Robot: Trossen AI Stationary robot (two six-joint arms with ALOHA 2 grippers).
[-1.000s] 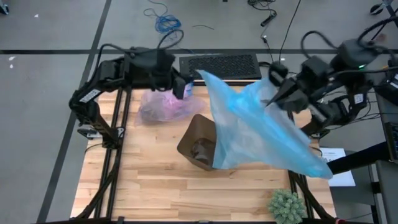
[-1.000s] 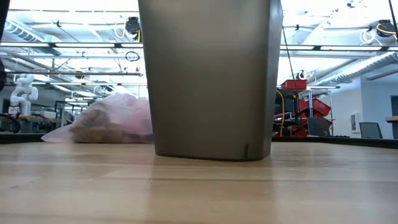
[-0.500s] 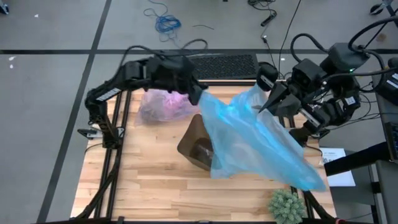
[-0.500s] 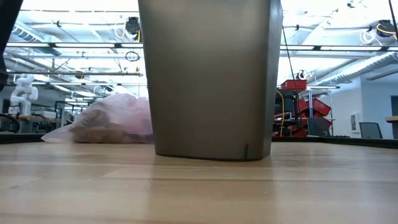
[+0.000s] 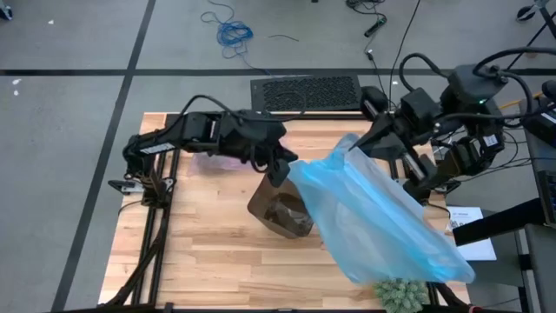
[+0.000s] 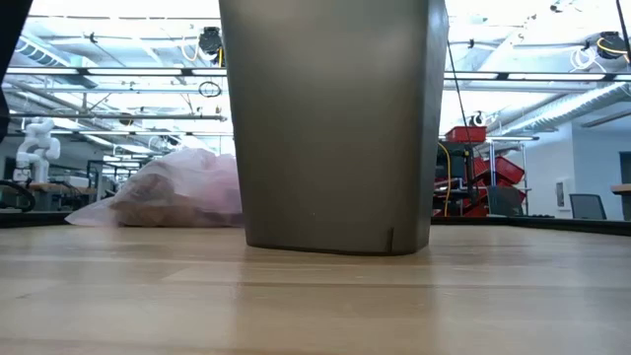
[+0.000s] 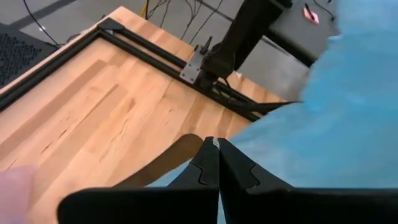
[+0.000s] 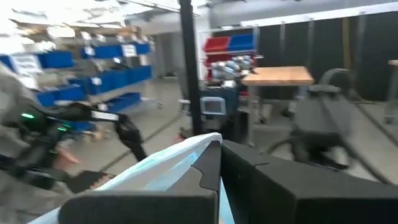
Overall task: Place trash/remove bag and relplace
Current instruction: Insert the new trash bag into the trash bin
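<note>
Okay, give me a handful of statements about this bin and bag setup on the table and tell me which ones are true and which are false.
1. Both grippers pinch the light blue bag. True: the left gripper and the right gripper are each shut on an edge of it.
2. The blue bag already lines the bin. False: it hangs beside the bin, draping toward the table's right edge.
3. The pink bag lies on the table behind the bin. True.
4. The pink bag looks empty. False: brown wads show through it.
5. The bin lies on its side. False: it stands upright in the low view.
</note>
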